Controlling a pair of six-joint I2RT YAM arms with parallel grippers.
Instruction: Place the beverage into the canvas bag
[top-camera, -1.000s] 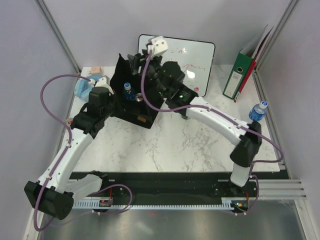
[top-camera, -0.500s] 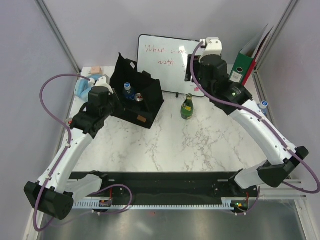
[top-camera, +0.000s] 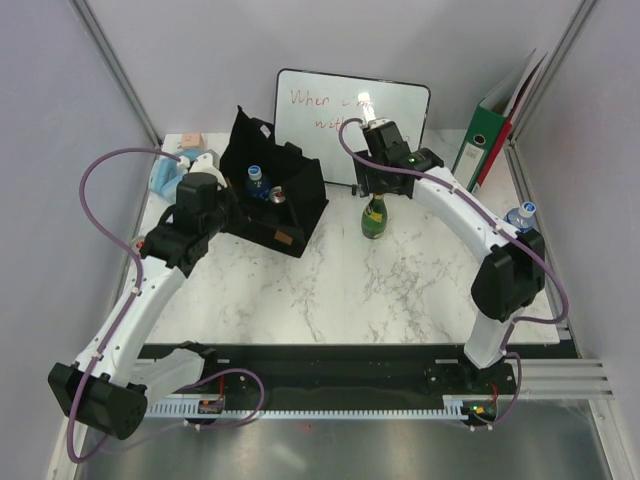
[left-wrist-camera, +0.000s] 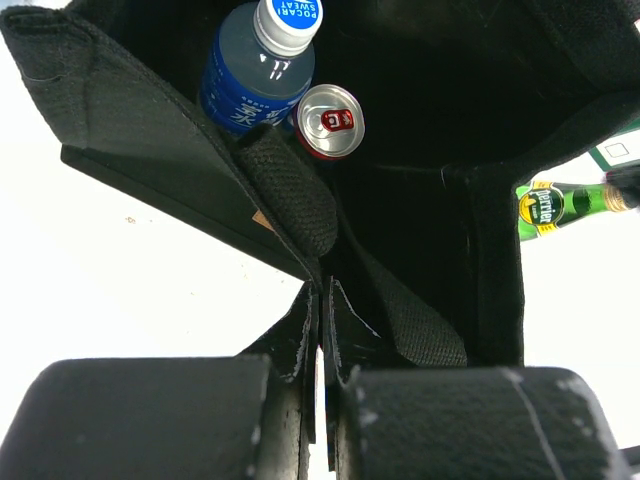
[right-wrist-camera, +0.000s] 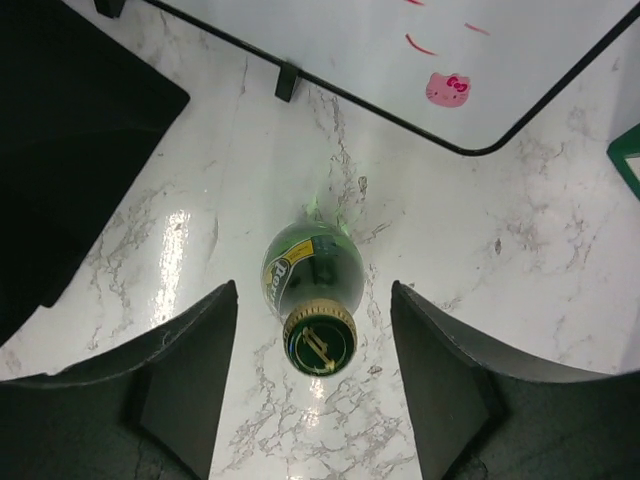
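- Between the spread right fingers (right-wrist-camera: 185, 375), just below them, the green glass bottle (right-wrist-camera: 310, 275) is found upright and ungrasped.
- Left of them, the rim of the black canvas bag (left-wrist-camera: 130, 135) is clamped by the left fingers (left-wrist-camera: 295, 345).

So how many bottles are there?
3. A blue-labelled bottle stands inside the canvas bag, a green bottle stands on the table, and a blue-capped bottle sits at the table's right edge. The bag may hide more.

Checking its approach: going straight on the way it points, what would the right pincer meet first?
The upright green bottle, its gold cap centred between the open right pincer's fingers; how far below is unclear.
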